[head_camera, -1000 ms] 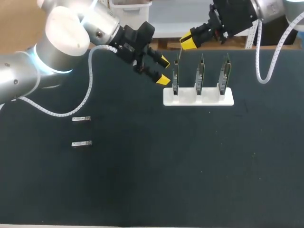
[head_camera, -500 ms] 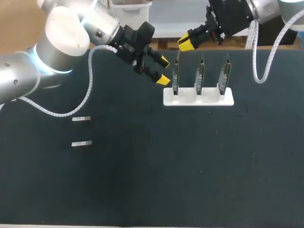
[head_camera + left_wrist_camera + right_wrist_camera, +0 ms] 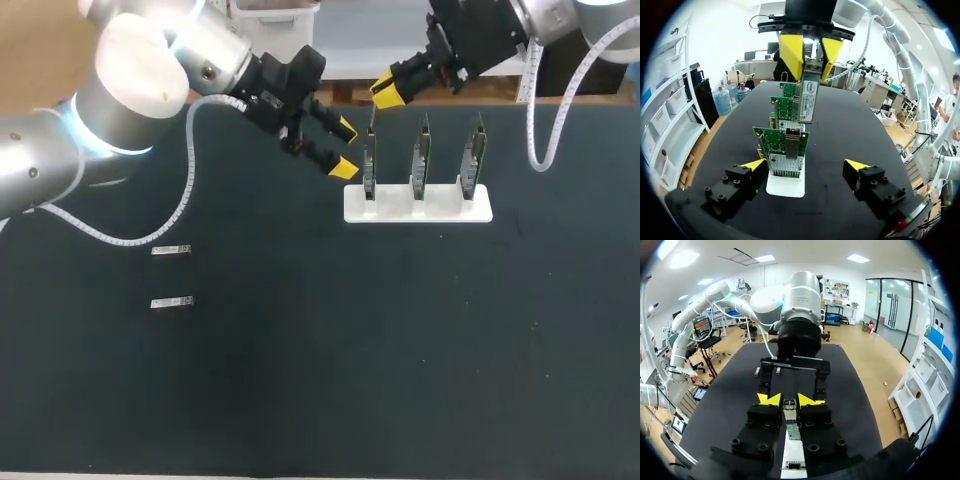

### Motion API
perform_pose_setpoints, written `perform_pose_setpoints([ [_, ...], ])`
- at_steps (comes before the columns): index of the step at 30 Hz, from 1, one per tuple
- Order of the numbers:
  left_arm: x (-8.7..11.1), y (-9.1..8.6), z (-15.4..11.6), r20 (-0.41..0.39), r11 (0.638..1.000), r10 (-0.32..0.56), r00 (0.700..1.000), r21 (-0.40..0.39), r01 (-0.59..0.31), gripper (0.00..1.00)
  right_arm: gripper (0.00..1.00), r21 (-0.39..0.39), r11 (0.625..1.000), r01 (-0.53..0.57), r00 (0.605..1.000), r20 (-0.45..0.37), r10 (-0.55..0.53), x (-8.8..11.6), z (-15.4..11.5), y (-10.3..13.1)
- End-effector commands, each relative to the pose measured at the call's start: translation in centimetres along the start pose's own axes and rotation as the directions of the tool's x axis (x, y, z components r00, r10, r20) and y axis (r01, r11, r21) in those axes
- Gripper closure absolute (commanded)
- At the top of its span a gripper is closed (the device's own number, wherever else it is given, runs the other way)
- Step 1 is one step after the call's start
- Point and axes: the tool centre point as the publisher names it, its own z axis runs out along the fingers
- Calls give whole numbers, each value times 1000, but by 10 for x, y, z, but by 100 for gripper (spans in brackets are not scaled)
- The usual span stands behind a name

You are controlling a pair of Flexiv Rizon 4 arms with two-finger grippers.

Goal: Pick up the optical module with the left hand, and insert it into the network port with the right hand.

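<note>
Head view: our left arm comes in from the left. Its left gripper (image 3: 345, 148) hangs just beside the first of three upright network cards (image 3: 370, 160), fingers spread wide with nothing between them. The cards stand in a white holder (image 3: 440, 210) toward the far side of the dark table (image 3: 330, 350). Two spare modules (image 3: 171, 250) lie flat on our left, well apart from the holder. Our right gripper (image 3: 388, 92) sits just above the first card, but what it carries is too small to tell here.

Left wrist view: between our own spread fingers we look along the row of cards, with the metal port (image 3: 792, 142) of the nearest card facing us. Above the row, the right gripper pinches the optical module (image 3: 807, 100) from two sides. The module hangs upright, its lower end overlapping the cards behind the nearest one, so we cannot tell whether it touches any of them.

Right wrist view: the module sits clamped between our yellow tips. A card and the holder lie directly under it, and the open left gripper is just ahead.
</note>
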Motion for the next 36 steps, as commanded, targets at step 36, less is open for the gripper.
perform_pose_setpoints([
  [36, 0, 0, 0, -3, 1000, -1, 1000, -1, 1, 0, 100, 19, 1000, -2, 1000, -30, 2, 7, 12, -8],
])
